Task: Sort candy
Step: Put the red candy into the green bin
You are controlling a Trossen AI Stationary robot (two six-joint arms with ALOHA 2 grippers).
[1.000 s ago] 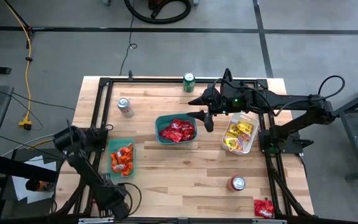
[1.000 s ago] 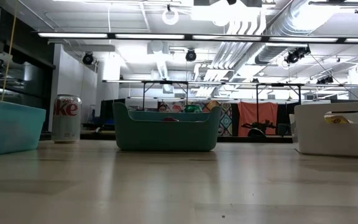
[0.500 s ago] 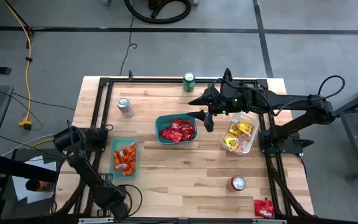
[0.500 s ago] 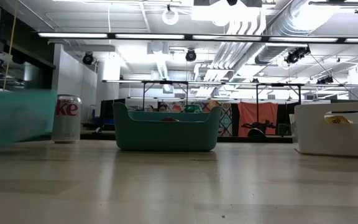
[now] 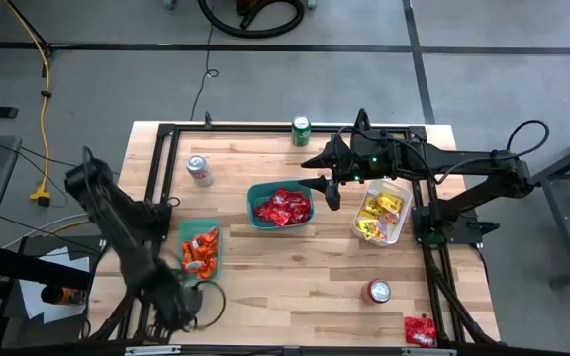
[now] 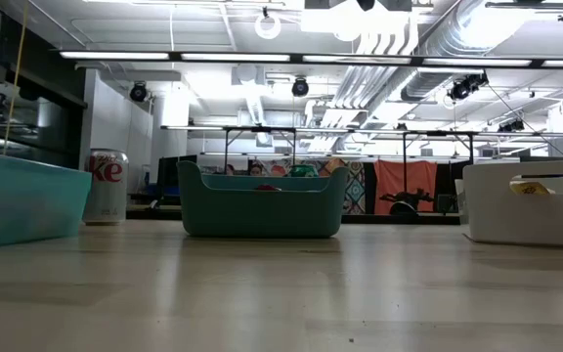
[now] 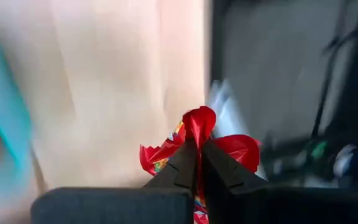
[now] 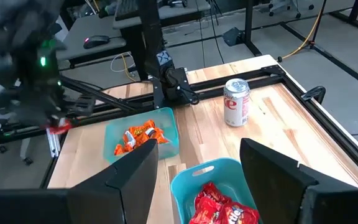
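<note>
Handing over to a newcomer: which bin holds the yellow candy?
On the wooden table, look to the right side, under the right arm. The white bin there holds yellow candy. Its neighbours are teal: the middle bin holds red, the left bin orange.

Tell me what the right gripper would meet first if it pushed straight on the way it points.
The right gripper, jaws open, hangs above the teal bin of red candy and aims over it toward the table's left side, between the light blue bin of orange candy and the silver can. The black frame there looks first in line, though depth is unclear.
</note>
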